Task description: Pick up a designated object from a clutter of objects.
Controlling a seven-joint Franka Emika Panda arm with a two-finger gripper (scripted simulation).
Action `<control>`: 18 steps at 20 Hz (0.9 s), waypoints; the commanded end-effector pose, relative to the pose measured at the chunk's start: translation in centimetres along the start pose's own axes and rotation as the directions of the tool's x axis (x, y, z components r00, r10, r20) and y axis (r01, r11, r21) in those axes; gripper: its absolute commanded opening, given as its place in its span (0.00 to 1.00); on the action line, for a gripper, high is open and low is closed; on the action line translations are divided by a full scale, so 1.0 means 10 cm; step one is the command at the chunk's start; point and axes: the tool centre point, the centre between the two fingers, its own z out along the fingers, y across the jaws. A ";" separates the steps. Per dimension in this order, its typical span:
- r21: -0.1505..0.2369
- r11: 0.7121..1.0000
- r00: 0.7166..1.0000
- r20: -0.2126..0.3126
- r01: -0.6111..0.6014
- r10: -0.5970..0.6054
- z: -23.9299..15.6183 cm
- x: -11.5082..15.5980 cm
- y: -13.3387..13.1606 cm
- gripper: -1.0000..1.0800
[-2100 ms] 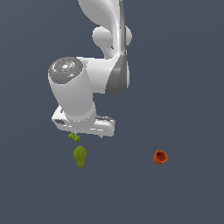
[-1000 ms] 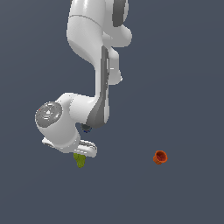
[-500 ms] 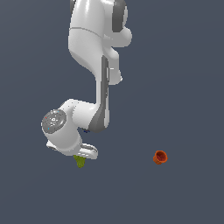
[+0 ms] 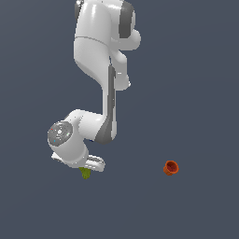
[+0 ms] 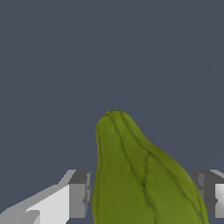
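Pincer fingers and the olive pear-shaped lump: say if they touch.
Cannot tell. In the wrist view the olive lump sits between the pincer fingers, with no clear gap or contact either side.

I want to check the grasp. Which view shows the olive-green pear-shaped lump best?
The wrist view: the pear-shaped lump fills the space between the claw fingers, ridges plain. The exterior view shows only a green sliver under the arm.
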 end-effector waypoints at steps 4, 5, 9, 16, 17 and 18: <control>0.000 1.000 1.000 -0.002 0.000 0.000 0.00 0.01 0.00 0.00; 0.000 1.000 1.000 -0.002 0.000 0.000 0.00 0.01 0.00 0.00; 0.000 1.000 1.000 0.000 0.000 0.000 0.00 0.00 0.00 0.00; 0.000 1.000 1.000 0.000 0.000 0.000 -0.07 -0.07 -0.05 0.00; 0.000 1.000 1.000 0.000 0.000 0.000 -0.09 -0.09 -0.07 0.00; 0.000 1.000 1.000 0.000 0.000 0.000 -0.12 -0.11 -0.08 0.00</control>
